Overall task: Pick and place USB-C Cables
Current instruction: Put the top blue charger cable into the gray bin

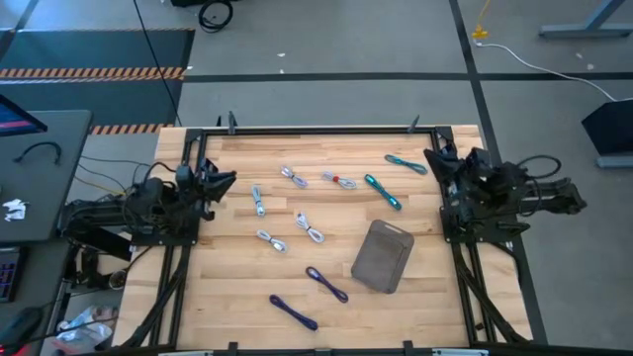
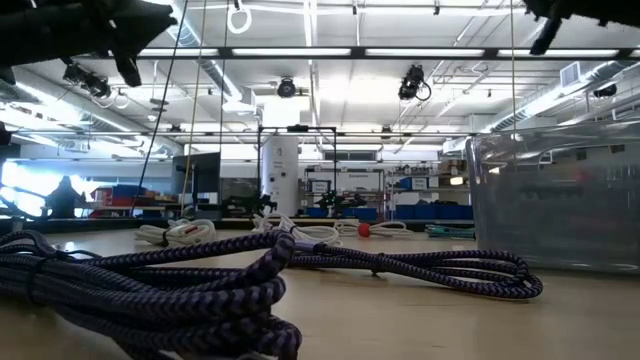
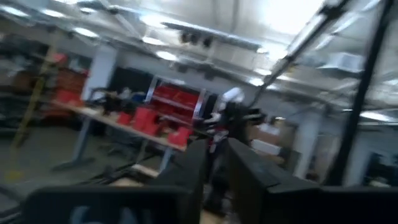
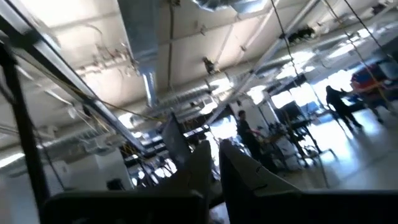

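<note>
Several coiled cables lie flat on the wooden table in the high view. There are two teal ones (image 1: pixel 406 163) (image 1: pixel 383 191), a white one with a red tie round its middle, white ones (image 1: pixel 293 177) (image 1: pixel 258 201) (image 1: pixel 310 228) (image 1: pixel 270 240), and two dark purple ones (image 1: pixel 326 284) (image 1: pixel 294 311). The low view shows the purple cables close up (image 2: pixel 150 290) (image 2: pixel 420 265). My left gripper (image 1: pixel 226 182) hangs raised at the table's left edge and my right gripper (image 1: pixel 435 163) at its right edge. Both are shut and hold nothing; their wrist views face the room.
A grey translucent tray (image 1: pixel 383 255) lies flat on the table right of centre, its wall (image 2: pixel 555 200) at the right of the low view. A black frame rail (image 1: pixel 326 130) runs along the far edge. People (image 4: pixel 339 102) stand in the room beyond.
</note>
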Robot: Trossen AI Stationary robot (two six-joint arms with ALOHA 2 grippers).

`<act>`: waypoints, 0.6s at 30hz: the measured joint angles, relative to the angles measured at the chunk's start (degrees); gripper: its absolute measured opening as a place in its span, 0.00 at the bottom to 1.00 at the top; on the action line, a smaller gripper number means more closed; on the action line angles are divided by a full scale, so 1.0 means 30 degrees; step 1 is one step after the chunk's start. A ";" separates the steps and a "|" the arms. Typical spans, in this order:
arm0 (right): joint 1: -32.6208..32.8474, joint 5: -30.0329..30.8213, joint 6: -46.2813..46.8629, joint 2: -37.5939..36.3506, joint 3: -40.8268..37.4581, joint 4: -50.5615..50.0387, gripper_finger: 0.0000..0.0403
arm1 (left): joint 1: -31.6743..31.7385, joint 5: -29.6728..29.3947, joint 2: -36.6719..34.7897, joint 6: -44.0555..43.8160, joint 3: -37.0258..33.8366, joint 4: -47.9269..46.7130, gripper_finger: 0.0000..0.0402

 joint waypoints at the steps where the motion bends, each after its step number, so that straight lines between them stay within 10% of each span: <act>1: 0.0000 0.0502 0.0076 0.0668 0.0812 -0.1000 0.14 | 0.0000 -0.0456 0.0081 0.0033 0.0302 -0.0342 0.24; 9: -0.0965 0.5707 0.3715 0.6247 0.9952 -1.7962 0.31 | 0.0000 -0.1065 0.0758 0.1444 0.1499 -0.1093 0.43; 18: -0.5340 0.2126 0.6118 1.2095 1.6798 -3.0741 0.34 | 0.0000 -0.1087 0.0899 0.0621 0.1603 -0.1369 0.43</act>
